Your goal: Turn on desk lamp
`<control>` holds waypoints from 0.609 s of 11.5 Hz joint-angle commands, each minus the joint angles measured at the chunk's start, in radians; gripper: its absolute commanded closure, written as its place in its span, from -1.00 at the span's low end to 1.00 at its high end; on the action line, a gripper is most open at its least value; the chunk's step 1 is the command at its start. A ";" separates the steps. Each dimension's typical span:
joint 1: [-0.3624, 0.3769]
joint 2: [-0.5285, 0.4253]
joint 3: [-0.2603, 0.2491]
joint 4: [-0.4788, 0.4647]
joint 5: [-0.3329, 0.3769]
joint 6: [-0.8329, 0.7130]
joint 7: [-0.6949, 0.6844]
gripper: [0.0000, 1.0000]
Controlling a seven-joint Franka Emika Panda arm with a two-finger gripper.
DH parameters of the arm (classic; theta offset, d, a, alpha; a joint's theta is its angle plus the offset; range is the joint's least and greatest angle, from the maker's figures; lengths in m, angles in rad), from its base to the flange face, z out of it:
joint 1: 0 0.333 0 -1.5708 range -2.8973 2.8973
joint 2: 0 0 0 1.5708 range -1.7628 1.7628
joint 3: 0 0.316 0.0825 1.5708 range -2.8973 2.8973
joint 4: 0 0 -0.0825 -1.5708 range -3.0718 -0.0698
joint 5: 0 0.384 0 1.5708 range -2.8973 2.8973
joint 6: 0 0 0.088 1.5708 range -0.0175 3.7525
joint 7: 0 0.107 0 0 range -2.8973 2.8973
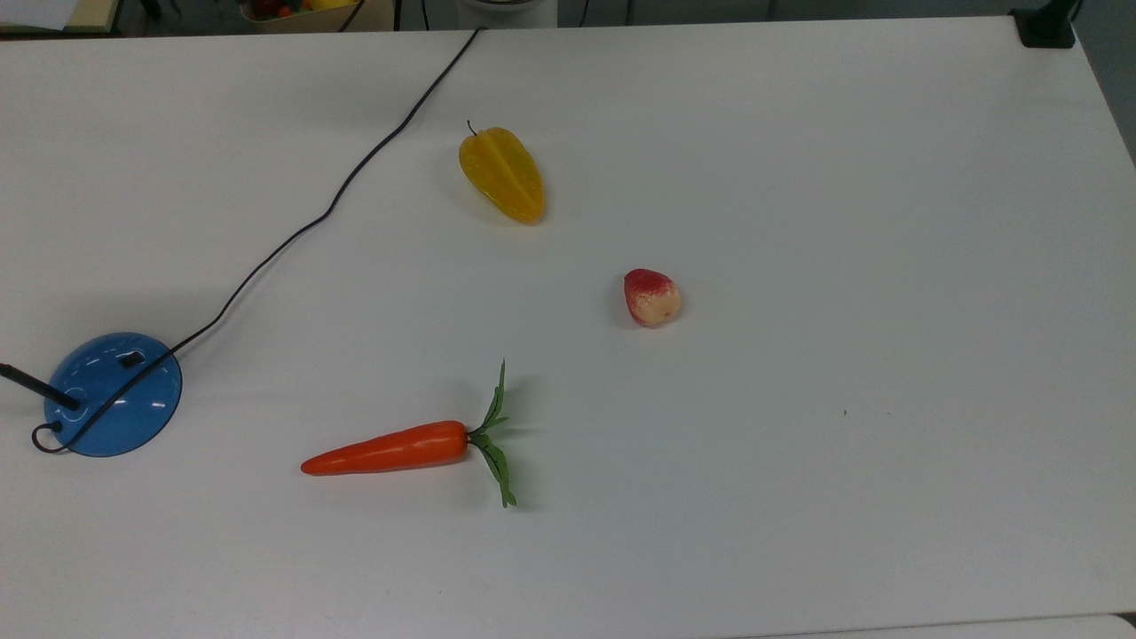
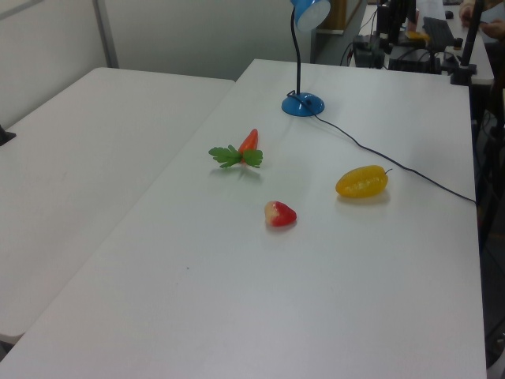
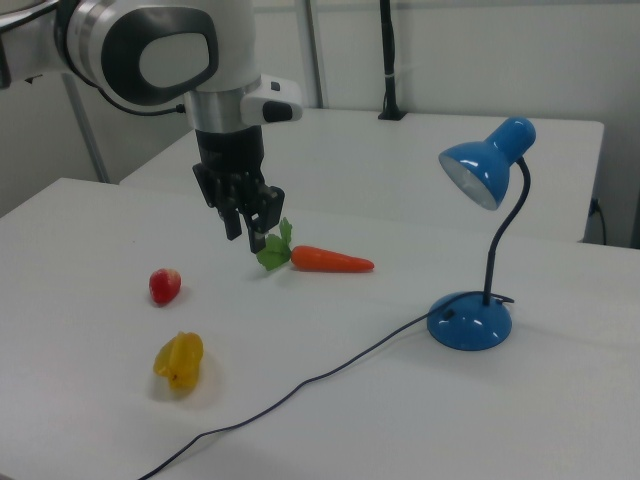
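A wide white bench (image 1: 799,444) carries everything; in the left view a second white bench (image 2: 71,174) stands against its left side with a seam between them. The desk lamp (image 3: 480,250) stands at the top view's left edge, where its glossy blue base (image 1: 114,395) shows the small black switch (image 1: 131,359). Its black cord (image 1: 293,235) runs from the base across the bench to the far edge in the top view. In the right view the lamp's blue shade (image 3: 487,163) hangs tilted on the curved black stem.

An orange toy carrot (image 1: 390,448) with green leaves lies near the bench's middle, a red and cream strawberry (image 1: 651,297) well apart from it, and a yellow starfruit (image 1: 502,174) nearer the cord.

In the right view the end effector (image 3: 250,232) hangs above the bench beside the carrot's leaves, fingers a little apart and holding nothing, well apart from the lamp. Pale walls and cluttered desks (image 2: 410,39) lie beyond.
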 commanded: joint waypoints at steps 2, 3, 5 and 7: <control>0.013 -0.025 -0.005 -0.049 0.020 0.061 -0.014 0.83; 0.022 -0.022 -0.005 -0.055 0.023 0.062 -0.014 0.94; 0.025 -0.003 -0.005 -0.055 0.057 0.075 -0.012 1.00; 0.037 0.010 -0.003 -0.070 0.065 0.137 0.034 1.00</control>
